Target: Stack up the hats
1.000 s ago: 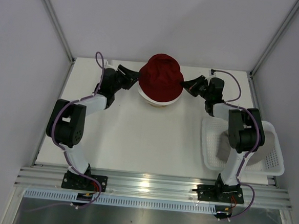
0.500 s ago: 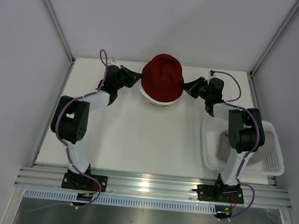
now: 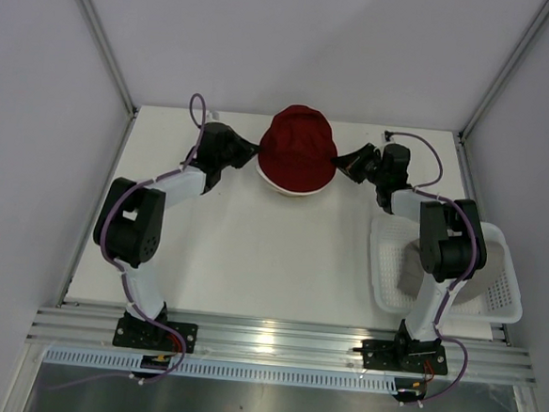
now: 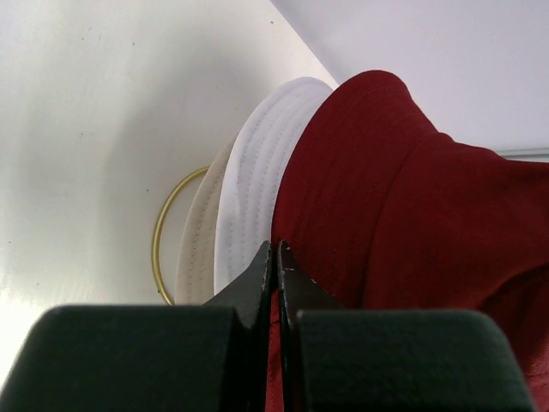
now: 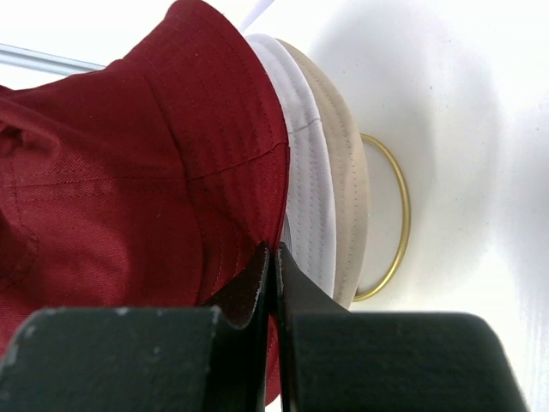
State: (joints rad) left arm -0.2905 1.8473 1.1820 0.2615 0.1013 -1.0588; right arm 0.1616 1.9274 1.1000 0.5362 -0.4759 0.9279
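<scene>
At the far middle of the tabletop [image 3: 252,252], the left fingers [image 3: 250,148] are pressed fully together on the left edge of the dark red hat's [image 3: 297,151] brim. In the left wrist view the two black fingers [image 4: 256,283] meet tip to tip with no gap, and a strip of red fabric [image 4: 386,215] shows pinched between them lower down. The right fingers [image 3: 345,160] are closed the same way on the opposite, right edge of that brim. In the right wrist view they [image 5: 249,287] come together in a thin seam against the red cloth [image 5: 129,172], which again runs down between them.

The dark red hat sits crown up on top of the cream-white hat [image 3: 294,191], covering all of it but a pale crescent of brim along the near side. From the wrist cameras the cream-white brim [image 4: 253,172] lies directly under the red one, a white stitched band beside a beige one [image 5: 304,172]. Below both, a gold wire ring [image 5: 401,223] rests on the tabletop, and part of its loop [image 4: 159,249] shows past the brims.

Both arms reach in from either side, elbows bent. Well apart from the stack, at the right edge of the tabletop, a grey hat [image 3: 404,272] lies crumpled in the left end of a white mesh basket [image 3: 500,278], partly hidden by the right arm.
</scene>
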